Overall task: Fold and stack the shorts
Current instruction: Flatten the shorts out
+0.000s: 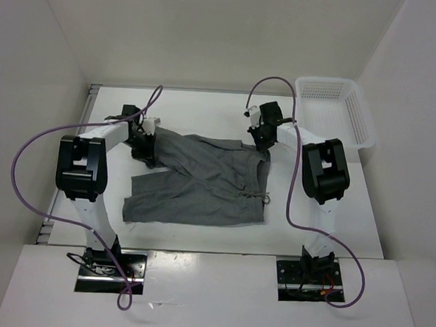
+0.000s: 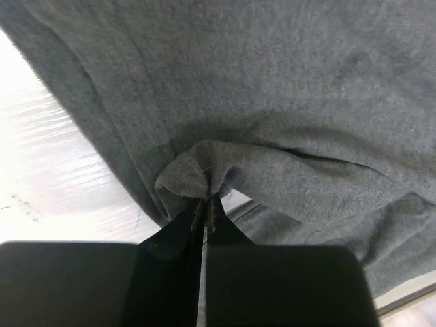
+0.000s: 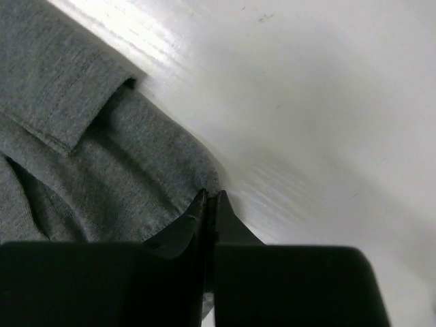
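Observation:
The grey shorts (image 1: 202, 181) lie spread over the middle of the white table, waistband and drawstring (image 1: 259, 196) to the right. My left gripper (image 1: 144, 153) is at their far left corner, shut on a pinched bunch of grey fabric (image 2: 194, 174). My right gripper (image 1: 262, 142) is at the far right corner by the waistband, shut on the fabric edge (image 3: 204, 185). In the left wrist view the shorts (image 2: 272, 102) fill most of the picture. The right wrist view shows a hemmed fold of the shorts (image 3: 75, 102) to the left of the fingers.
A white mesh basket (image 1: 332, 111) stands at the far right of the table, just beyond the right arm. White walls close in the table on the left, back and right. Purple cables loop off both arms.

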`<act>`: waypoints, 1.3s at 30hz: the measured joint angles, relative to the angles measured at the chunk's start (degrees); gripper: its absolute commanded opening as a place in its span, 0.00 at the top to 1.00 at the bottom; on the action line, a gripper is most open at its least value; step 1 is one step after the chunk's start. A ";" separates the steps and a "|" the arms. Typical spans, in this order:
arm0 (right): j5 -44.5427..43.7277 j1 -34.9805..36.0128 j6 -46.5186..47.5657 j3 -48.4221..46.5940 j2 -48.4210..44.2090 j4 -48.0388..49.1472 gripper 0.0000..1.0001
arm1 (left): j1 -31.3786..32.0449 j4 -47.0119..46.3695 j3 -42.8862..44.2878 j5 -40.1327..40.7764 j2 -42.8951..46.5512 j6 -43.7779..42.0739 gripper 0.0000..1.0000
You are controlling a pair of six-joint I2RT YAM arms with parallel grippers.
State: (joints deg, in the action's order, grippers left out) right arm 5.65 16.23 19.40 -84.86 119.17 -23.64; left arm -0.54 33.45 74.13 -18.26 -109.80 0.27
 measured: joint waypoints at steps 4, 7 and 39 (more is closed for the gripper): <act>-2.60 0.04 -1.51 -3.87 0.72 -0.63 1.00 | -0.26 0.11 -0.04 3.48 0.72 -0.02 1.00; -4.61 0.02 -4.04 -10.54 1.51 -0.42 1.00 | -1.03 -0.48 -1.99 9.68 4.15 -0.02 1.00; -1.70 0.52 -3.10 -13.38 2.10 0.98 0.34 | -0.57 -2.49 20.00 11.74 -7.56 -0.07 0.32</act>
State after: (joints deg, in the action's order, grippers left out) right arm 3.95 16.75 16.29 -98.24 121.27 -22.65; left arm -1.10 30.96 94.13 -6.52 -117.36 0.21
